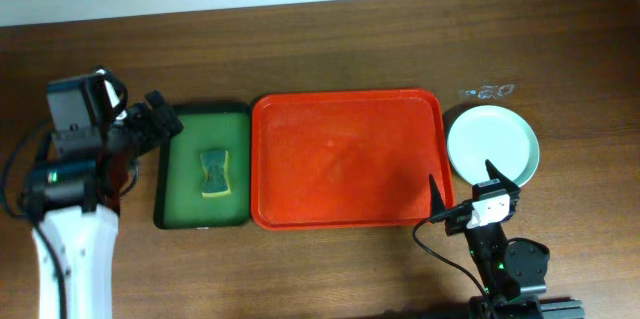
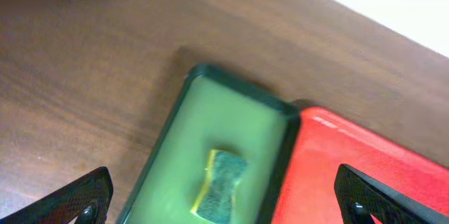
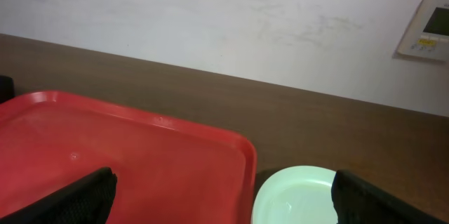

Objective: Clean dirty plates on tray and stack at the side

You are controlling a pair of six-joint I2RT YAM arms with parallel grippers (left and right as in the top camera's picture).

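Plates (image 1: 492, 145) are lying stacked on the surface (image 1: 330, 49) just right of the tray (image 1: 346, 159). Right hand (image 1: 468, 187) is hovering at the tray's near-right corner, fingers apart; left hand (image 1: 163, 124), also spread, is hanging beyond the green tray (image 1: 180, 199) to its left.

dark brown wood-grain bench (image 1: 330, 269) fills nearly all of the overhead view. plain white wall (image 3: 210, 20) sits right behind its far edge, faint scuffs on it. small beige control panel (image 3: 428, 27) with a little screen on the wall, upper right. light is soft and even.
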